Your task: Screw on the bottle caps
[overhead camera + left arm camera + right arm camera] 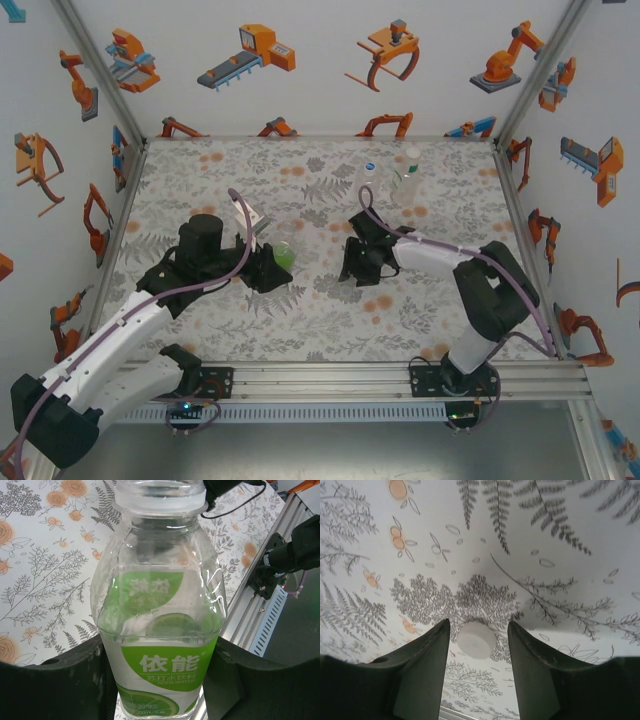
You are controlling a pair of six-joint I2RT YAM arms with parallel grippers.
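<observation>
From above, your left gripper (268,262) clamps the squat green bottle (283,255) upright at mid-table. Two clear bottles (370,178) stand close together, far right.

Left wrist: fingers (60,680) press both sides of the green bottle.

Right wrist: your right gripper (479,627) stands parted around a white cap (476,640). The cap lies flat on the table (545,540), touching neither finger.

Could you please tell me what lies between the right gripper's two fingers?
A white bottle cap lies flat on the patterned table between the open fingers of the right gripper, touching neither; the right wrist view shows it.
</observation>
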